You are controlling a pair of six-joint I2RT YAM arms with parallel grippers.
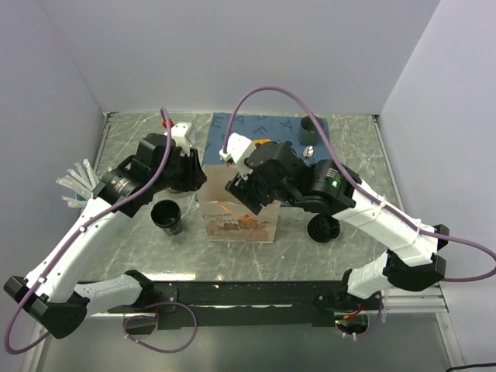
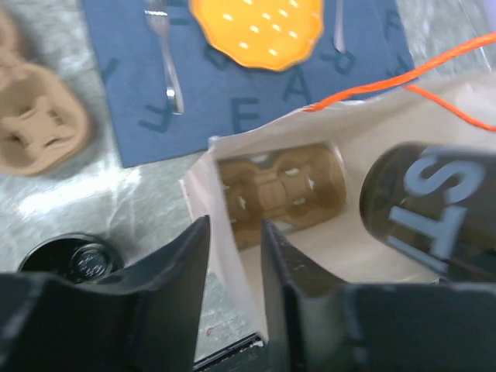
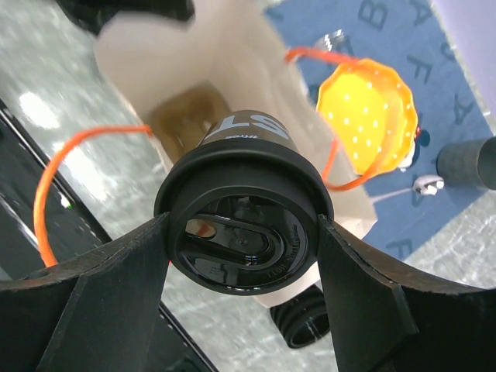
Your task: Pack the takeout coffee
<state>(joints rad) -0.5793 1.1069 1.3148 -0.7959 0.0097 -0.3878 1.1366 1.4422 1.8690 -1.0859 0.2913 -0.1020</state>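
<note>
Takeout coffee (image 3: 245, 167): sitting lid toward the lens in the right wrist view, clamped at the lid rim by the right gripper (image 3: 243, 232) with fingers spread wide. Hanging tilted over the open paper bag (image 3: 225, 54), base aiming at the cup carrier (image 3: 190, 116) lying inside. Not yet resting there, by the look of it.

Turning to the left wrist view: finding the left gripper (image 2: 235, 232) straddling the bag's wall with jaws partly apart, seemingly not pinching the paper.

Looking from the top: seeing the bag standing mid-counter (image 1: 372, 155) toward the near edge, with both grippers crowding over it. Also spotting an open black cup (image 1: 167, 215) left of it and a ribbed cup (image 1: 324, 229) right of it.

Probably remaining: lowering the coffee into the carrier and letting go.
</note>
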